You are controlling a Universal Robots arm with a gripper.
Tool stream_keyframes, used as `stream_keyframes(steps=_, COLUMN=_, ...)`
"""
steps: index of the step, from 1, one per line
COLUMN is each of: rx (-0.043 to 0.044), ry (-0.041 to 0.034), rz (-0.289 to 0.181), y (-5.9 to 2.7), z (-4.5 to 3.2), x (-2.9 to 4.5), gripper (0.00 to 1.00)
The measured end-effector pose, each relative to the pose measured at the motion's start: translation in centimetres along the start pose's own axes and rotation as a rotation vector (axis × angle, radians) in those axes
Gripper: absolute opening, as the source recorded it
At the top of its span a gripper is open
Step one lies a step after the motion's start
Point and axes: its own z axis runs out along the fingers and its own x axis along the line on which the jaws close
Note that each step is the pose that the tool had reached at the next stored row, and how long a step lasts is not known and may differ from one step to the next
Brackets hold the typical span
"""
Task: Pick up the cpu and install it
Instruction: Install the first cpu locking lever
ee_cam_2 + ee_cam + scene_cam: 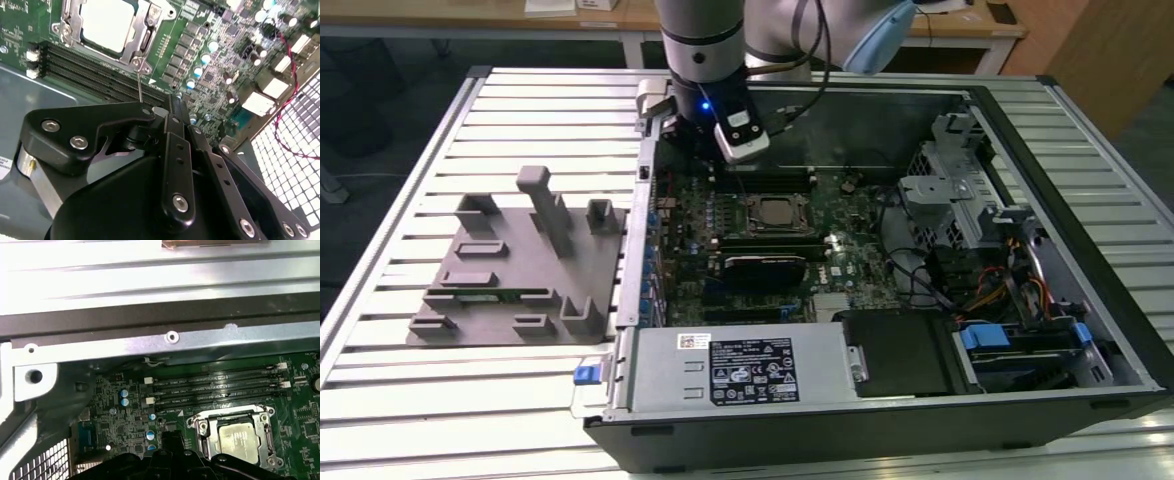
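Cpu (778, 211) is sitting in its socket (750, 226), just above centre in the exterior view. Gripper (170, 106) is hovering up-left of it, looking pinched closed and carrying nothing. The chip is likely light, rigid and fragile underneath, so its rim edges are the place for gripping.

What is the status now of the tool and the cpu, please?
Black tool over the green motherboard, near the black memory slots. Small square silver-lidded cpu lies in its metal socket frame, apart from tool. Nothing covers its lid.
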Motion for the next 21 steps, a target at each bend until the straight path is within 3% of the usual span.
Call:
stream_keyframes(steps=6, rx=-0.0401, ry=0.005, rz=0.003, y=-0.02, z=0.0, x=0.11, gripper=0.11)
stream_keyframes(steps=8, rx=-0.0596, ry=0.0075, rz=0.005, y=-0.02, z=0.0, x=0.11, gripper=0.11)
stream_keyframes(steps=11, rx=-0.0767, ry=0.0097, rz=0.007, y=-0.02, z=0.0, x=0.11, gripper=0.11)
stream_keyframes(steps=16, rx=-0.0803, ry=0.0102, rz=0.007, y=0.04, z=0.04, x=-0.34, gripper=0.11)
stream_keyframes(steps=21, rx=-0.0803, ry=0.0101, rz=0.007, y=0.17, z=0.13, x=-1.38, gripper=0.11)
